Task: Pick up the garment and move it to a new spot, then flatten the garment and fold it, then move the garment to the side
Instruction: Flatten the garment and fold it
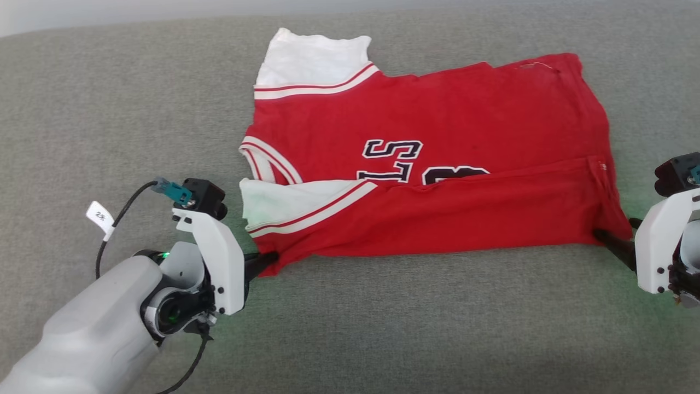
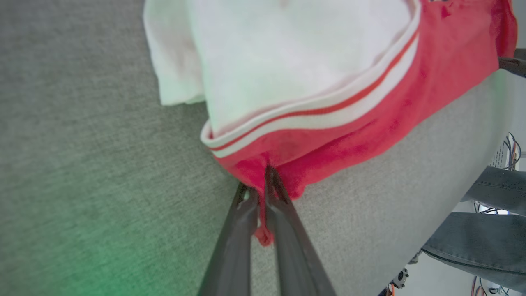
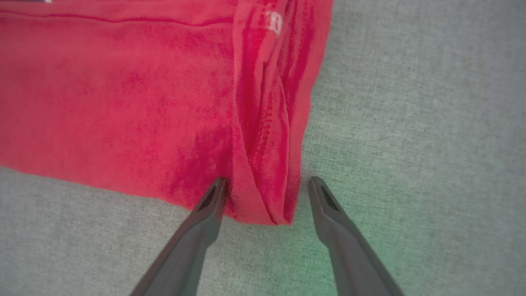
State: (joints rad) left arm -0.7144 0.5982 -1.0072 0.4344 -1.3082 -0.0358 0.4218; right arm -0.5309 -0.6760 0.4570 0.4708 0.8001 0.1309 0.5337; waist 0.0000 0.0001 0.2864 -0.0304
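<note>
- Left gripper (image 2: pixel 263 185): fingers pinched together on a near corner of the red garment (image 1: pixel 437 164).
- Right gripper (image 3: pixel 267 185): fingers apart, straddling the garment's other near corner.
- The garment lies partly folded between both grippers on a grey fabric surface (image 1: pixel 109 109).
- A person's jeans-clad legs (image 2: pixel 485 246) stand beyond the surface's edge.

The head camera looks down on the whole garment (image 1: pixel 437 164). The wrist cameras sit close and low, one behind the left end effector (image 2: pixel 259 185) at the garment's sleeve-side corner, one behind the right end effector (image 3: pixel 267 183) at its hem corner.
</note>
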